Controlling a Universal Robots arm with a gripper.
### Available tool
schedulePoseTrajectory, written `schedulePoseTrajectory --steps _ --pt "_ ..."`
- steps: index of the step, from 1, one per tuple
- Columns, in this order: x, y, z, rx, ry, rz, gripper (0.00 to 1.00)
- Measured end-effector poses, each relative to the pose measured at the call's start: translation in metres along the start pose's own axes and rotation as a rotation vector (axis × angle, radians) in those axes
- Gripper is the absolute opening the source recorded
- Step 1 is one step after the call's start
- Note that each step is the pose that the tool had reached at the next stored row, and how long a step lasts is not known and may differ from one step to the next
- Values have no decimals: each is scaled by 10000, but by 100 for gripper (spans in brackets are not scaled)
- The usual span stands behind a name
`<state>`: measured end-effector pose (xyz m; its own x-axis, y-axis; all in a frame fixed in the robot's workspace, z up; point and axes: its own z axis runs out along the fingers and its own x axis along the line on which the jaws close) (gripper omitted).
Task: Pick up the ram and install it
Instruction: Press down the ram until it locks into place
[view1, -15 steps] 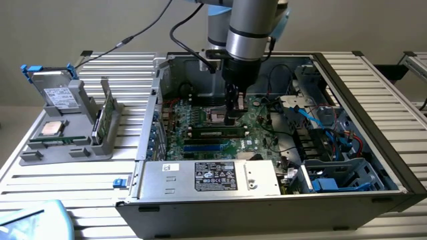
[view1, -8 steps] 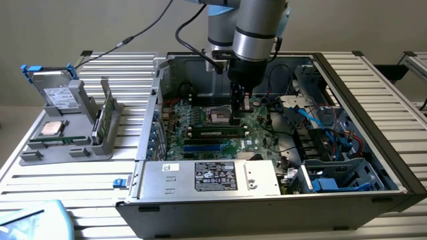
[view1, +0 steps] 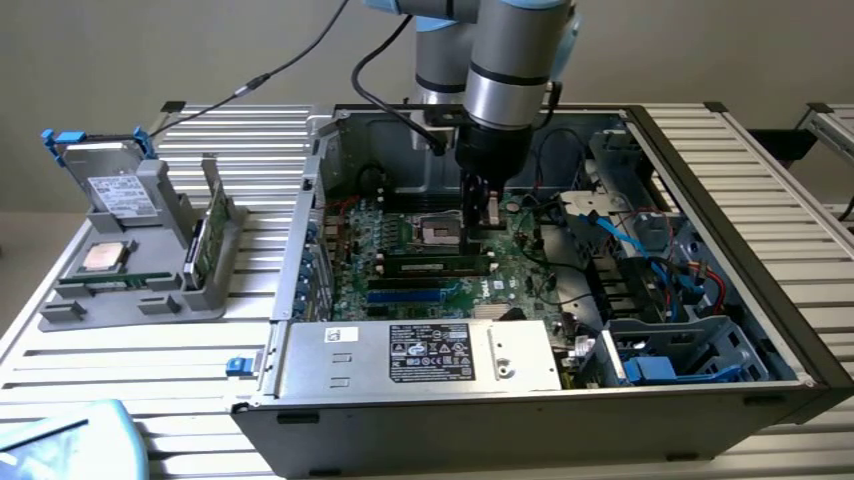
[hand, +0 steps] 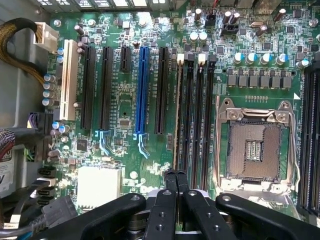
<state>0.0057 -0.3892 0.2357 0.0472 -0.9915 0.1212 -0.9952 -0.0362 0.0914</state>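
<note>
1. The ram (view1: 430, 267) sits in a memory slot on the motherboard (view1: 424, 285) inside the open computer case (view1: 747, 330). It stands on its long edge, and its long axis runs across the board, from the exterior view's left to right.
2. In the wrist view the ram (hand: 177, 112) appears as a thin edge-on strip in the first of the black memory slots (hand: 197, 115), running straight away from the tool's fingertips.
3. The empty processor socket (hand: 254, 147) lies just beside those slots.
4. The tool (view1: 477, 222) hangs above the board, near the ram's end. Its fingers (hand: 169, 192) are pressed together with no gap between them, and they hold nothing.
5. The arm (view1: 514, 60) comes down almost vertically into the case, wrist pointing straight at the board.
6. A grey parts holder (view1: 134, 270) stands on the slatted desk (view1: 160, 370) at the exterior view's left, with a silver processor chip (view1: 104, 257) lying in it.
</note>
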Motion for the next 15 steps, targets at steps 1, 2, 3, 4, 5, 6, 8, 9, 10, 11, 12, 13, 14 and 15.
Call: schedulePoseTrajectory --steps 1,2,3,4,5,6,8,9,10,11,12,13,14,15 --pt "-1 -1 10 0 1 0 10" --pt "-3 -2 21 0 4 0 10" --pt "-4 -3 31 0 5 1 10" --pt "-6 -4 41 0 7 1 10" --pt "-7 -5 51 0 7 0 10" --pt "-8 -5 57 0 8 1 10" --pt "-7 -5 58 -1 10 1 10" --pt "-8 -5 58 -1 10 1 10" --pt "-8 -5 59 -1 8 1 10" --pt "-8 -6 60 0 7 1 10" --pt "-10 -6 66 2 2 1 10" --pt "-11 -7 72 2 3 0 10" --pt "-11 -7 77 0 7 0 10" --pt "-11 -8 81 -1 9 0 10"
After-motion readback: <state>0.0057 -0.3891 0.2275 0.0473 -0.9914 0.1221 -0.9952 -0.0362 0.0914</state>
